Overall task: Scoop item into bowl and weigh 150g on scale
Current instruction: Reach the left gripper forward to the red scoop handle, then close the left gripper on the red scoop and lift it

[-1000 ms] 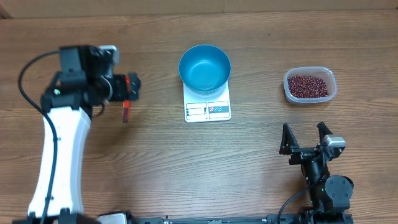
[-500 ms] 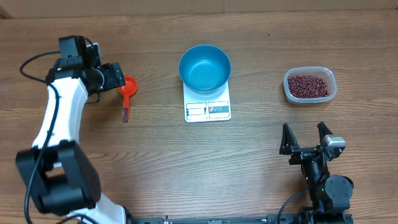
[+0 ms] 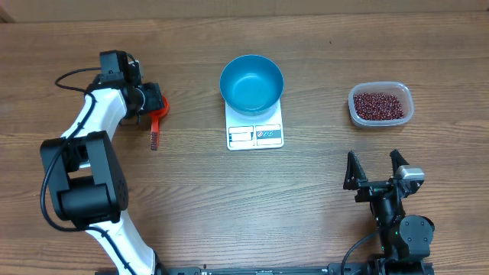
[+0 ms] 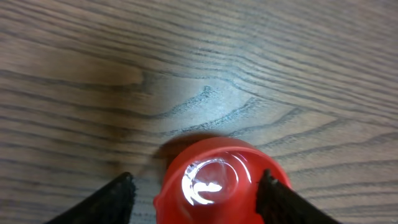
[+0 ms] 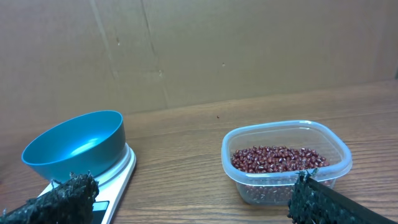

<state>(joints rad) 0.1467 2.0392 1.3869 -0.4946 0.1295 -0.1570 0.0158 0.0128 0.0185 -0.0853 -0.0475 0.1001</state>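
Note:
The blue bowl [image 3: 251,84] [image 5: 74,146] stands empty on the white scale [image 3: 255,134] [image 5: 118,177] at mid table. The dark red beans [image 3: 377,106] [image 5: 273,158] fill a clear plastic tub [image 3: 408,114] [image 5: 283,183] to the right. At the left a red scoop [image 3: 156,131] [image 4: 217,180] lies on the wood, handle toward the front. My left gripper [image 3: 152,103] [image 4: 194,193] straddles its cup: the right finger touches the rim, the left finger stands a little apart. My right gripper [image 3: 374,163] [image 5: 193,199] rests open at the front right, nothing between its fingers.
A brown cardboard wall runs along the back of the table in the right wrist view. The left arm's white link and cable reach in from the front left toward the scoop.
My left gripper has come down around the scoop's cup and its jaws have narrowed on it. The scoop, bowl, tub and right arm have not moved.

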